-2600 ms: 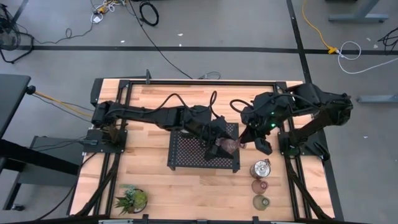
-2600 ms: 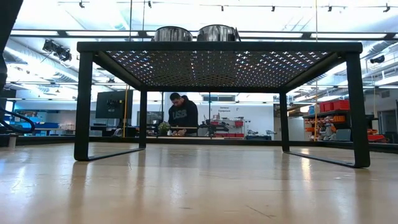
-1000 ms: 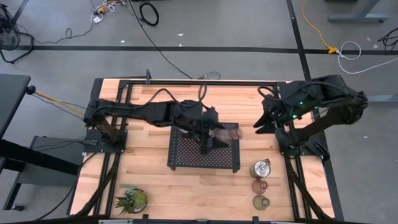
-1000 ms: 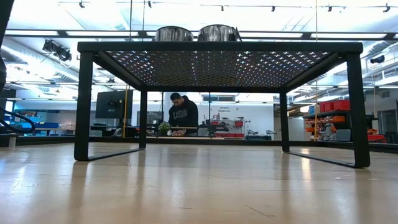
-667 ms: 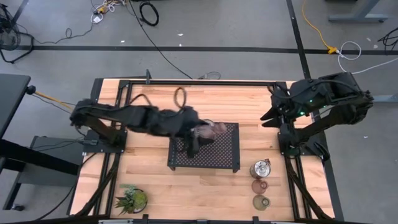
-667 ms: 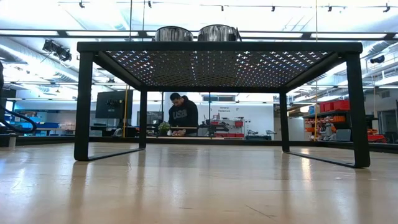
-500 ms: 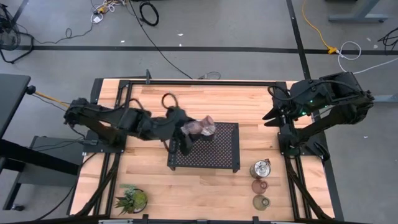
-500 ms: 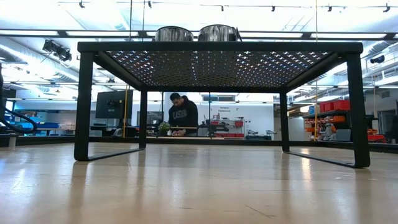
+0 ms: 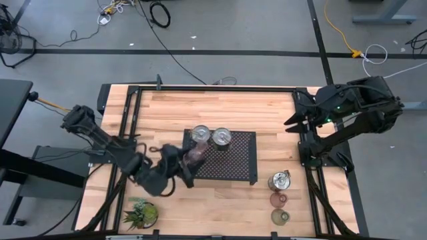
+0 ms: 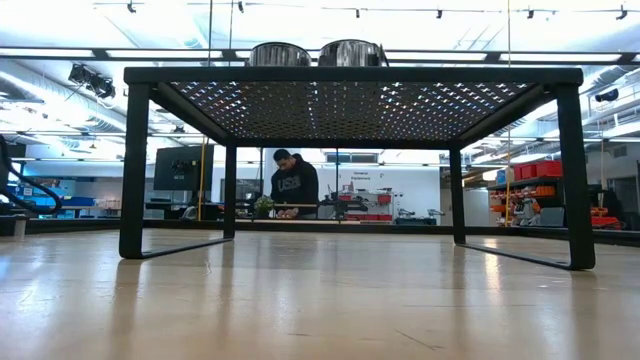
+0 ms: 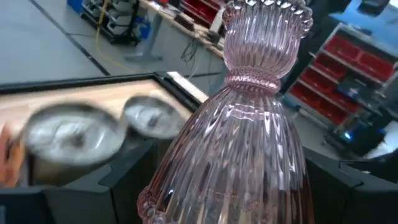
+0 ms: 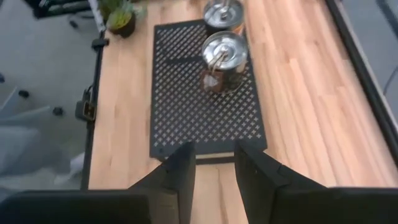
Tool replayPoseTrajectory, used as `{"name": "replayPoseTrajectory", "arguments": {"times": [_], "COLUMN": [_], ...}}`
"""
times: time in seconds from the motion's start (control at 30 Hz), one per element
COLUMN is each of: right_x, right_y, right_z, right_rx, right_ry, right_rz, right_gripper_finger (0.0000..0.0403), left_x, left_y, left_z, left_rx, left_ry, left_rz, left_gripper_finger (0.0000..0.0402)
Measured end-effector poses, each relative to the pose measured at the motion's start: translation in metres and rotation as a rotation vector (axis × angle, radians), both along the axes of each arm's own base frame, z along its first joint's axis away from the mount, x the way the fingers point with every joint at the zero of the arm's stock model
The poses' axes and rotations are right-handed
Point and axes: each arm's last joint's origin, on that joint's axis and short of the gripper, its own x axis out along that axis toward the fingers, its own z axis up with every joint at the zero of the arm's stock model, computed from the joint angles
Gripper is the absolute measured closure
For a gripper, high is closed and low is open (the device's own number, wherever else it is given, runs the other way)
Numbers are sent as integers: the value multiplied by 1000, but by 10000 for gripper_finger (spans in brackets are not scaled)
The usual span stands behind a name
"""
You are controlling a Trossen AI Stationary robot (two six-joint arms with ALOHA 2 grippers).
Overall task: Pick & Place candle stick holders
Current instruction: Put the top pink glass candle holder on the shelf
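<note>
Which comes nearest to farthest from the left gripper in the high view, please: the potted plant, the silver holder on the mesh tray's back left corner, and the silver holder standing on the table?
Measured from the left gripper, at the mesh tray's left edge:
1. Back-left silver holder on the tray, just behind the gripper.
2. Potted plant, front left of the table.
3. Silver holder on the table, right of the tray.

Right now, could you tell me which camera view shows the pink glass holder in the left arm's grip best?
The left wrist view: the pink glass holder fills it, ribs and scalloped rim clear. The high view shows only a pinkish blur at the mesh tray's left edge. The low and right wrist views do not show it.
</note>
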Motion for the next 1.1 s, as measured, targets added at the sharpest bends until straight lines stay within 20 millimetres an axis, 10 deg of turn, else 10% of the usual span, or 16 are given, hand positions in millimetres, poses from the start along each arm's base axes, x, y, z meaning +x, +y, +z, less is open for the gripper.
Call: {"name": "replayPoseTrajectory", "arguments": {"times": [0.3,1.1], "right_x": [7,24], "right_y": [-1,1], "right_z": [8,19], "right_rx": [66,121], "right_ry": [-114,-274], "right_rz": [-159,-207], "right_gripper_finger": [293,293], "left_x": [-34,-1], "left_y": [-21,-24], "left_z": [-67,-107], "left_rx": [41,171], "left_ry": [-53,92], "left_rz": [101,44], "left_gripper_finger": [97,97]}}
